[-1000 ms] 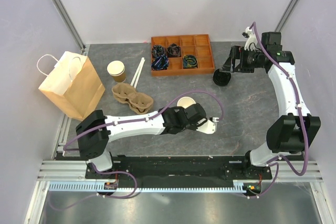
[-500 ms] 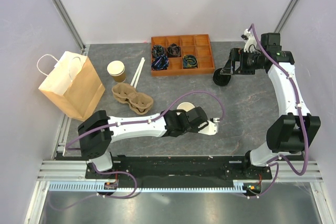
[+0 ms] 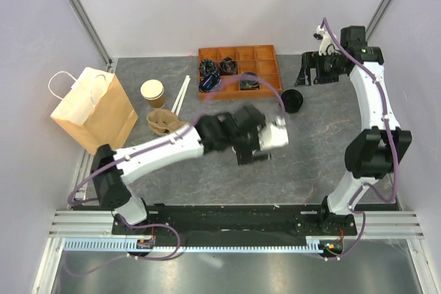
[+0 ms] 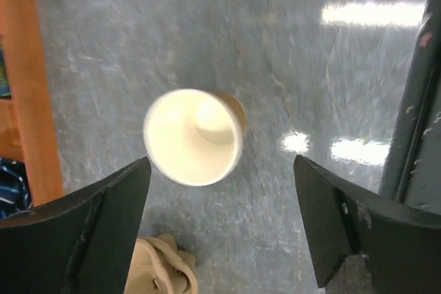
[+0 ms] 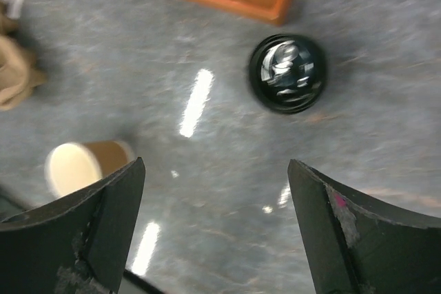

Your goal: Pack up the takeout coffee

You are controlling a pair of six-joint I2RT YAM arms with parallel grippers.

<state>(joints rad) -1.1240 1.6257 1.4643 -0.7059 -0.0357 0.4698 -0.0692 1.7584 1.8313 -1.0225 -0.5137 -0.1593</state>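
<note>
The takeout coffee, a lidded cup, is out of view. A lidless tan cup [image 4: 194,135] with a pale inside stands on the grey table just ahead of my open left gripper [image 4: 222,170], which hangs above it holding nothing. The same cup [image 5: 76,166] shows in the right wrist view; in the top view my blurred left arm hides it. A loose black lid [image 3: 293,99] [image 5: 287,74] lies flat by the orange tray. My right gripper [image 5: 216,163] is open and empty, raised behind the lid [image 3: 308,74]. Another lidless cup [image 3: 153,92] stands at the back left.
A brown paper bag [image 3: 93,109] with handles stands at the left. A pulp cup carrier [image 3: 164,122] [image 4: 162,273] lies beside it. An orange compartment tray [image 3: 239,71] [image 4: 27,80] sits at the back, with white sticks [image 3: 180,94] to its left.
My left gripper has opened and swung up and toward the back, over the lidless cup. My right arm has drawn back from the black lid.
</note>
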